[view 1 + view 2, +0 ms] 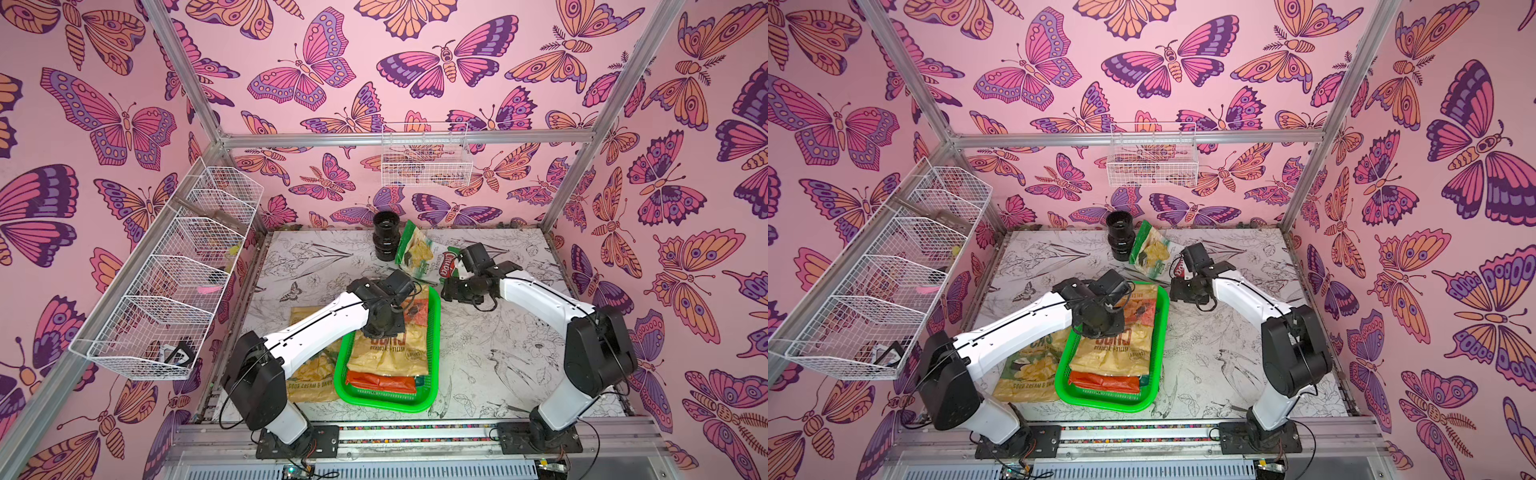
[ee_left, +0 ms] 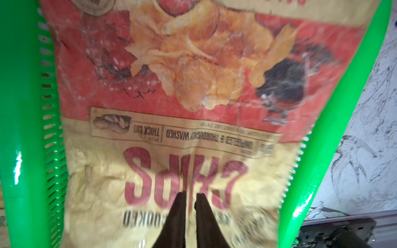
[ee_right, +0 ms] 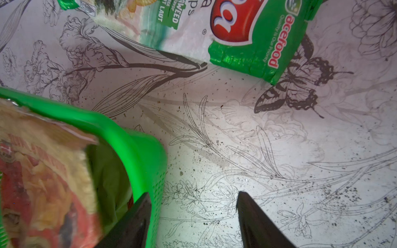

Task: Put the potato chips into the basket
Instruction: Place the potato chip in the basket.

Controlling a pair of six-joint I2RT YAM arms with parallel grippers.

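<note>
Partly done, by the look of it. The green basket (image 1: 384, 402) holds a stack of potato chips. A crinkled tan CHIPS bag (image 1: 390, 353) lies flat on top, directly under the left fingers (image 2: 175, 221), which are barely parted and pinch nothing. An orange bag (image 1: 380, 381) peeks out beneath. Two bags lie outside on the surface (image 1: 498, 353): the Sour Cream & Onion bag (image 1: 1030, 374) off to the left fingers' side, and the green-white Cassava bag (image 1: 415, 249) just beyond the right fingers (image 3: 255, 221), which are spread wide and empty.

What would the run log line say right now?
left gripper: barely parted over tan-orange foil CHIPS bag | bag: inside bright green plastic basket | right gripper: open, empty, at basket corner
</note>
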